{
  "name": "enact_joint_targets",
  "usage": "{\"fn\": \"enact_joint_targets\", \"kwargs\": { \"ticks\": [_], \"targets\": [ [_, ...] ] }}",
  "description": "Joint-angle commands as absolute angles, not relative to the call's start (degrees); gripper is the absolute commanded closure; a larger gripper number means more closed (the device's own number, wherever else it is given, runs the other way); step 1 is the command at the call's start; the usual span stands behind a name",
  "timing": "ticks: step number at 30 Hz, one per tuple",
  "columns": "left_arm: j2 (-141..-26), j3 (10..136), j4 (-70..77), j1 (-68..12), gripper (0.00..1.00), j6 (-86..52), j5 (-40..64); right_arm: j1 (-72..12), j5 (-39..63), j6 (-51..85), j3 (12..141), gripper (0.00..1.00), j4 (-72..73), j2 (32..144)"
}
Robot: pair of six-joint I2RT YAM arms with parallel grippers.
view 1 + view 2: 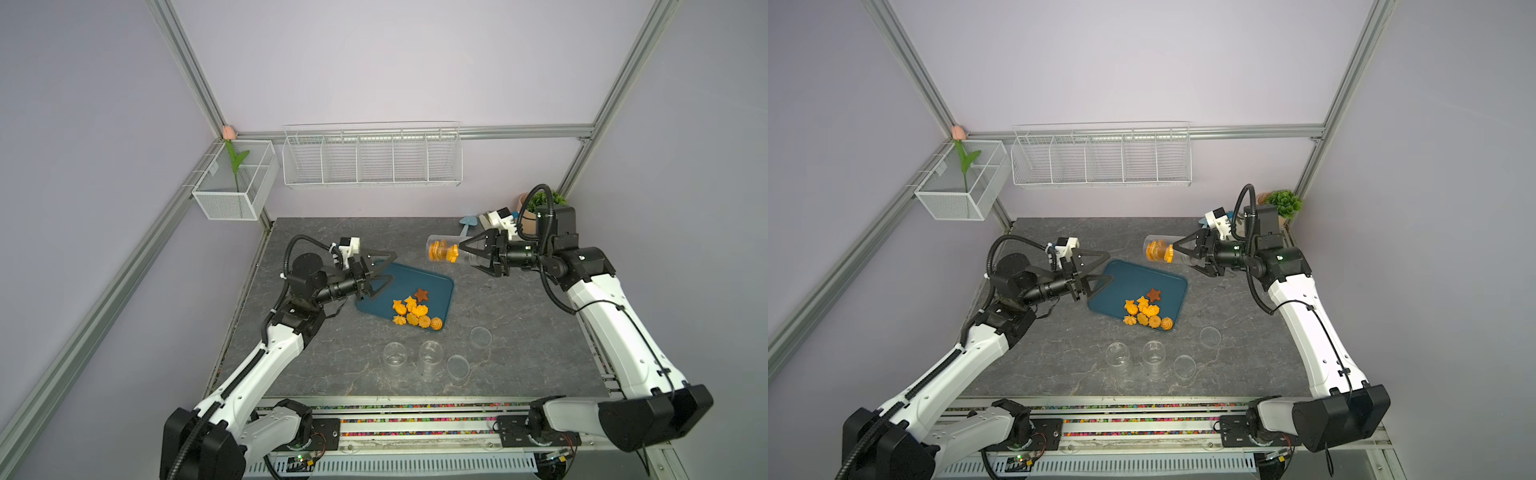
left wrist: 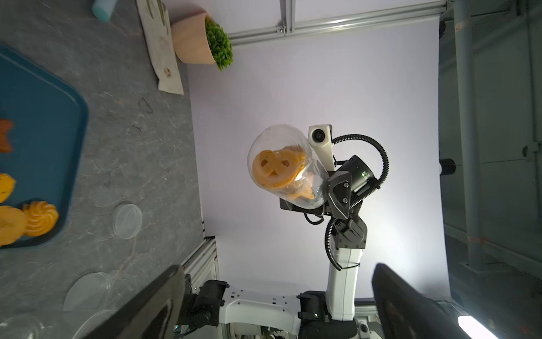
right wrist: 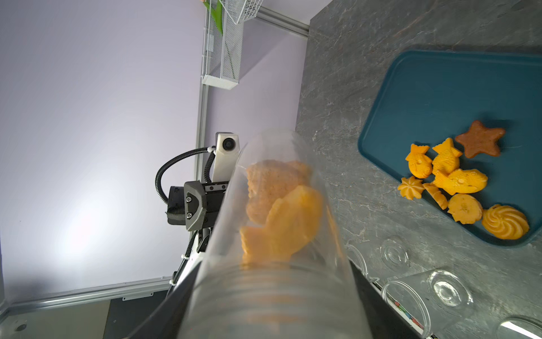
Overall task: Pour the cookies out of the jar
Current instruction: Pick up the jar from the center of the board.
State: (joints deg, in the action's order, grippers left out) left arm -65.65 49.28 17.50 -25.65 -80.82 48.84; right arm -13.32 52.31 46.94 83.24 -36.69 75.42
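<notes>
right gripper (image 1: 467,255): fingers clamped around one end of clear jar (image 1: 446,249). jar is in the air, long axis level, free end toward the left arm, seen beyond the far corner of the blue tray (image 1: 415,276). a few orange cookies (image 1: 442,252) bunched inside. left gripper (image 1: 392,266): fingers spread wide, empty, over the tray's edge.

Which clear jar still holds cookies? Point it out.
The jar held sideways in the right gripper: orange cookies show inside it. The two jars standing upright are empty.
</notes>
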Motion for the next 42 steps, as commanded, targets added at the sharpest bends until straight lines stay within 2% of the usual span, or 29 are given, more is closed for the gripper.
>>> {"fn": "enact_joint_targets", "kwargs": {
  "ticks": [1,8,18,35,42],
  "targets": [
    [-69.7,54.4,25.4,-29.1,0.01,-84.3,53.2,-15.1,56.2,50.1,82.2,0.33,-31.9,73.1],
    [-75.4,59.0,31.2,-30.8,0.01,-87.6,54.3,-20.1,56.7,50.6,81.4,0.33,-30.8,72.5],
    [-77.5,60.7,37.6,-30.9,0.01,-93.8,62.6,-22.3,61.2,52.6,80.1,0.33,-25.7,74.2],
    [-74.9,59.1,27.4,-33.4,0.01,-88.5,66.0,-22.5,63.5,52.2,81.1,0.33,-25.8,77.1],
    [-74.9,59.3,25.9,-34.1,0.01,-87.1,66.4,-22.6,65.9,48.1,82.6,0.33,-31.9,78.2]
  ]
}}
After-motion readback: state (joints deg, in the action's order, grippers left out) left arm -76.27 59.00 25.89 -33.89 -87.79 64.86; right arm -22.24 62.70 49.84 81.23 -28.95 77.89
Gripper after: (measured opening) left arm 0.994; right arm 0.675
